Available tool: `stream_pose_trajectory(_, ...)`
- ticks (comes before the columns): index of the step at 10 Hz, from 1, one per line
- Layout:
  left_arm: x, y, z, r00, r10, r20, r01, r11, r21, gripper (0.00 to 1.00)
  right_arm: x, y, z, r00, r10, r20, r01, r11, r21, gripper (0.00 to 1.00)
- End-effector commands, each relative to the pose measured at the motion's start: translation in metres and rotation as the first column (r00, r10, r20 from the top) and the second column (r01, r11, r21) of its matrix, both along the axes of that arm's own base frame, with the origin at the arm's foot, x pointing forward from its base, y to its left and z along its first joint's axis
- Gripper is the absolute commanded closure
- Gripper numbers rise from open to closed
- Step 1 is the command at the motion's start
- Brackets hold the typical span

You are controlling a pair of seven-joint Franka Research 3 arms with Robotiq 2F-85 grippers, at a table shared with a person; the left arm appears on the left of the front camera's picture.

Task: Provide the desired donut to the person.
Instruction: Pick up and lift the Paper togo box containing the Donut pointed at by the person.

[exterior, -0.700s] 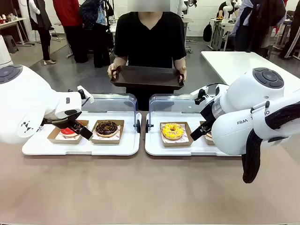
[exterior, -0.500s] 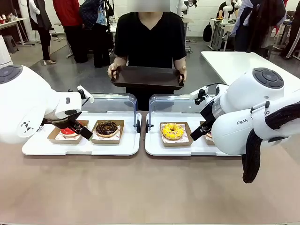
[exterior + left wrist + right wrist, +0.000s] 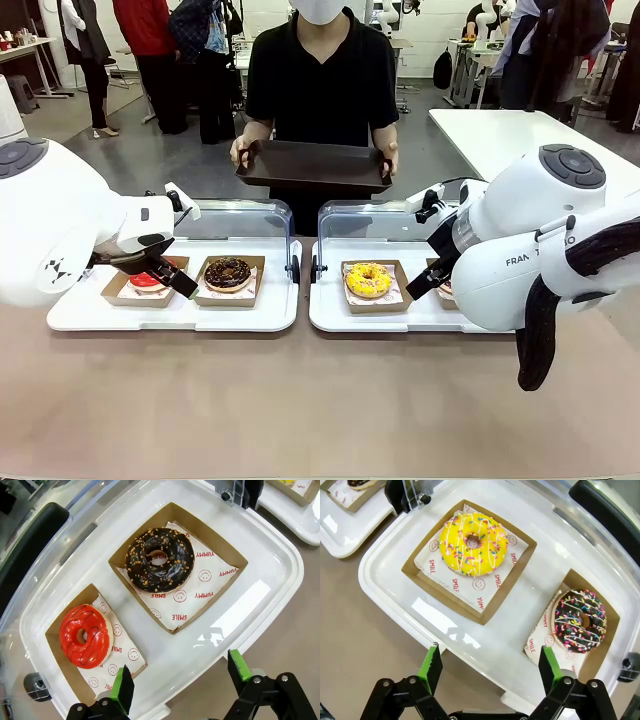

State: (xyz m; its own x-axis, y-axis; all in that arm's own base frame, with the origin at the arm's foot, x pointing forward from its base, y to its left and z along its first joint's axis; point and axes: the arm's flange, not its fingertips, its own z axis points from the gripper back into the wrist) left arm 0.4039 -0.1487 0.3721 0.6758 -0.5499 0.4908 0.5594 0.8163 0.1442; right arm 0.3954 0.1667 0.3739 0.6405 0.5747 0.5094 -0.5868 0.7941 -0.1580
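Observation:
A red-glazed donut (image 3: pixel 85 636) and a chocolate donut with nut bits (image 3: pixel 160 559) sit in cardboard boxes on the left white tray (image 3: pixel 260 610). A yellow sprinkled donut (image 3: pixel 474 543) and a dark sprinkled donut (image 3: pixel 580 621) sit in boxes on the right tray (image 3: pixel 385 575). My left gripper (image 3: pixel 180 677) hovers open above its tray's near edge, nothing between its fingers. My right gripper (image 3: pixel 490 665) also stands open above its tray's near edge. The person (image 3: pixel 322 70) stands at the far side holding a dark brown tray (image 3: pixel 313 165) with both hands.
Each white tray has a clear hinged lid (image 3: pixel 232 218) raised at its far side. The brown tabletop (image 3: pixel 300 400) spreads out in front of the trays. Bystanders and another white table (image 3: pixel 520 135) are in the background.

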Motion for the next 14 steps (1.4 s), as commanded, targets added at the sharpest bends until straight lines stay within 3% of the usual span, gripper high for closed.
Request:
stream_pose_trajectory(1,0.000,0.000,0.000,1.000,0.000,0.000,0.000,1.000,0.000,0.00,0.000,0.000,0.000,1.000,0.000,0.000,0.000,1.000,0.000,0.00)
stream_pose_trajectory(8,0.000,0.000,0.000,1.000,0.000,0.000,0.000,1.000,0.000,0.00,0.000,0.000,0.000,1.000,0.000,0.000,0.000,1.000,0.000,0.00)
stream_pose_trajectory(10,-0.030,0.013,0.031,0.999,-0.050,-0.021,0.050,0.998,0.032,0.00,-0.041,-0.019,0.039,0.999,0.045,-0.018,-0.045,0.999,-0.005,0.00)
stream_pose_trajectory(12,-0.055,0.026,0.086,0.998,-0.057,-0.038,0.059,0.995,0.080,0.00,-0.079,-0.041,0.101,0.997,0.072,0.019,-0.072,0.997,0.017,0.00)
stream_pose_trajectory(14,-0.064,0.040,0.134,0.998,-0.054,-0.034,0.056,0.996,0.070,0.00,-0.095,-0.057,0.158,0.999,0.020,0.029,-0.020,0.999,0.030,0.00)
